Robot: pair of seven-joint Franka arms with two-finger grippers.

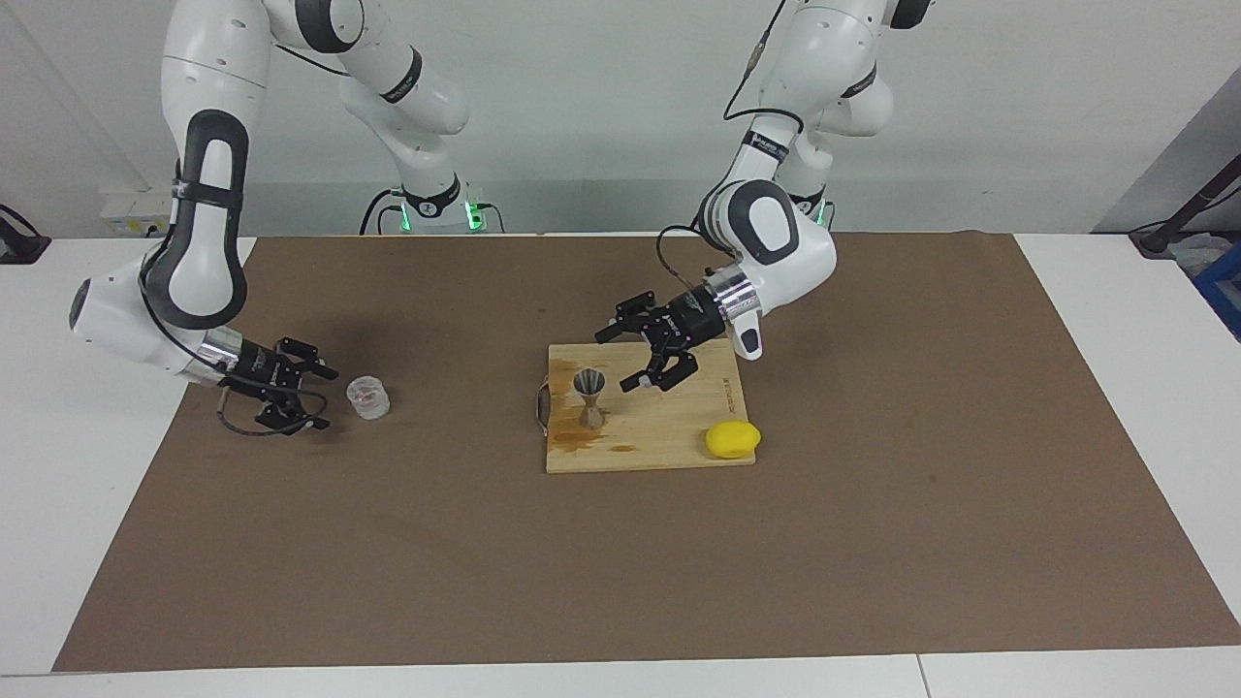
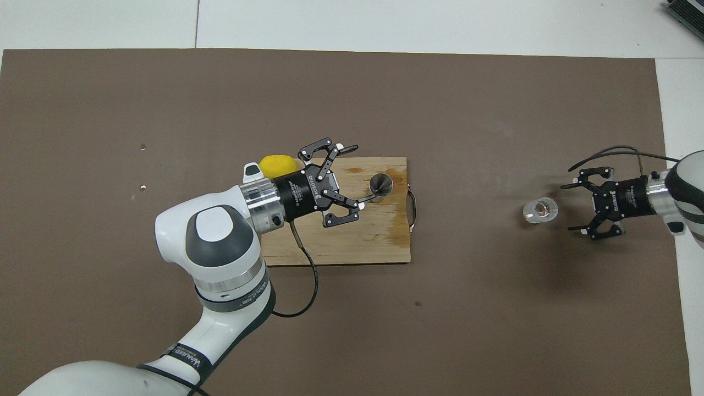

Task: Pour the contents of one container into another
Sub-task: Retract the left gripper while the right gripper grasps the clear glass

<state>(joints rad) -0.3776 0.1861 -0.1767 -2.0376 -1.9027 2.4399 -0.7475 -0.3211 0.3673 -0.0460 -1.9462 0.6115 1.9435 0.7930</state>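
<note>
Beside the clear cup (image 1: 368,398), reaching in with the right gripper (image 1: 302,396) wide open and empty, next needing to close around it, left gripper (image 1: 640,361) open, empty, drawing back and up from the jigger on the board (image 1: 650,451).

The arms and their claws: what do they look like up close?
Both arms are glossy white, rounded segments with dark grey joint panels and silver wrist rings. Each ends in a black skeletal two-finger claw, the left gripper and the right gripper, with white lettering on the body. A thin black cable loops from each wrist.

A lemon (image 1: 732,439) rests on the wooden board's (image 1: 669,448) corner.
</note>
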